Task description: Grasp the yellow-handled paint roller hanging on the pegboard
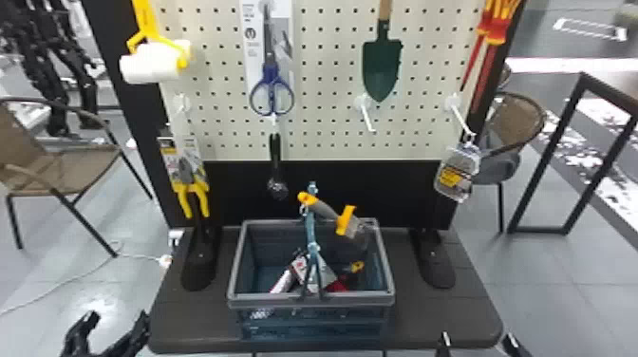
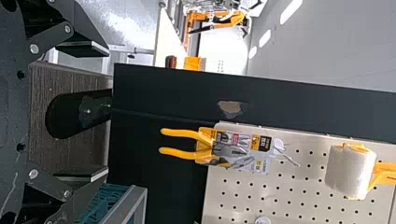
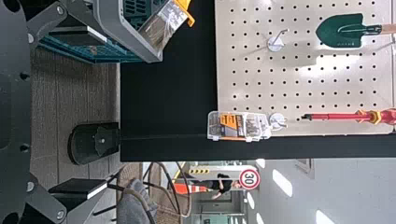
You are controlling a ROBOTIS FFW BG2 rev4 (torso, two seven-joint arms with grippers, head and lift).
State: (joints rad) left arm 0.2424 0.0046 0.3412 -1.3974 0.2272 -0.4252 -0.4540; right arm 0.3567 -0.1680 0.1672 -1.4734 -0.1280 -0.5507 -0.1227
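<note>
Cream pegboard point(image 1: 327, 109) and its black frame point(image 1: 137, 114) are the biggest risk: an overlong left-arm reach could push fingertips into either and set everything hanging there swaying. The paint roller point(image 2: 348, 172) hangs high by the board's left edge, so there is little room for error sideways. Over the desk point(image 1: 190, 323), the basket point(image 1: 311, 298) stands near the middle of the front edge; a path swung too far inward could clip its rim. On the roller itself, pinching the white sleeve point(image 1: 147, 66) instead of the yellow handle point(image 1: 146, 16) might let it turn and slip out. Tugging straight down, without first freeing the top, could jam it; how it is hung up there I cannot make out. Beneath it, at the board's lower left corner, the carded pliers point(image 1: 190, 180) and their hook point(image 1: 180, 101) could snag a finger if the arm rises too close.

As for pose, the left gripper point(image 1: 117, 315) is low, just outside the desk's front left corner and well below the roller, pointing forward with its two fingers spread wide and nothing between them. It would likely need a long lift before closing. The right gripper point(image 1: 477, 336) is parked by the front right corner, fingers also apart and empty.
</note>
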